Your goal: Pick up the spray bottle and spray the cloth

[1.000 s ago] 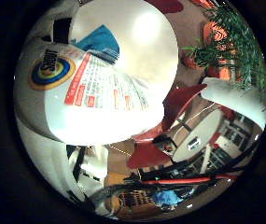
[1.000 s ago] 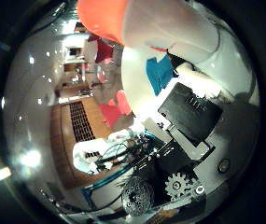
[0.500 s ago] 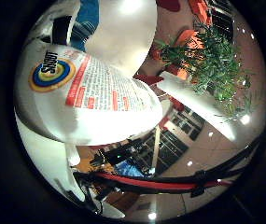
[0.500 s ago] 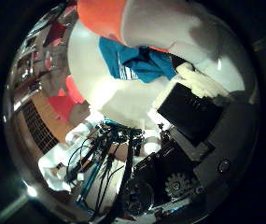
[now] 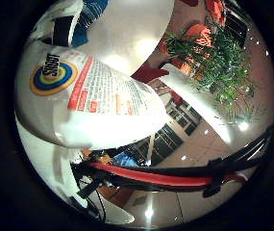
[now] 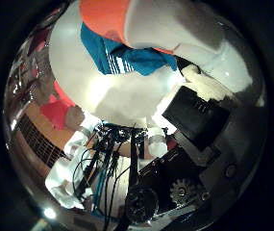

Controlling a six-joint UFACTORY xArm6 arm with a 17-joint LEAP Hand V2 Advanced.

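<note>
Spray bottle (image 5: pixel 103 103) fills much of the little-finger view, white body with label close against the palm, so it sits in the hand (image 6: pixel 199 120); thumb view shows its orange top (image 6: pixel 105 19) with a white finger (image 6: pixel 175 29) curled across it; hand is closed around the bottle, clamped, not merely resting. Blue cloth (image 6: pixel 127 55) lies on the round white surface (image 6: pixel 107 96), seen just past the orange top; a corner of it also shows beyond the bottle in the little-finger view. Change over the last second: the whole scene has swung in both views, so the camera and hand have turned, not the things; the cloth takes up more of the thumb view than one second ago and has come nearer the orange top; the bottle keeps the same place against the palm, so the grasp has held through the turn. Judgement: pick-up is done, bottle is off the surface and being aimed at the cloth; spraying step is next. Cannot see the nozzle opening, so alignment is unconfirmed; risk is spray missing the cloth and wetting the surface.
</note>
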